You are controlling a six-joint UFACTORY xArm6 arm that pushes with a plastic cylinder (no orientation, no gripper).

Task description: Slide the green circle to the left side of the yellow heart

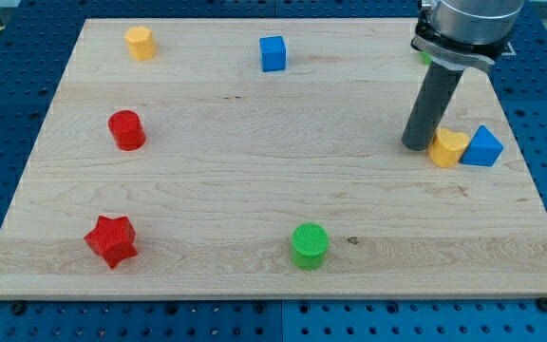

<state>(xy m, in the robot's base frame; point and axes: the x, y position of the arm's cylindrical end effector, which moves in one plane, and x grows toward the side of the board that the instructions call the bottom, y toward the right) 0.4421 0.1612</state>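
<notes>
The worktop [254,180] is pale, smooth wood with fine grain lines and a small dark knot, lying on a blue metal-looking plate [8,57] pierced with rows of holes. The green circle [310,245], yellow heart [448,147] and red star [111,239] look like matt plastic with faintly ridged tops. The rod ending in my tip [416,146] is dark, smooth and matt.

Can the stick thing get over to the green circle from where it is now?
Probably yes. My tip sits just left of the yellow heart, far from the green circle. The board between them holds no blocks, so the path looks free.
</notes>
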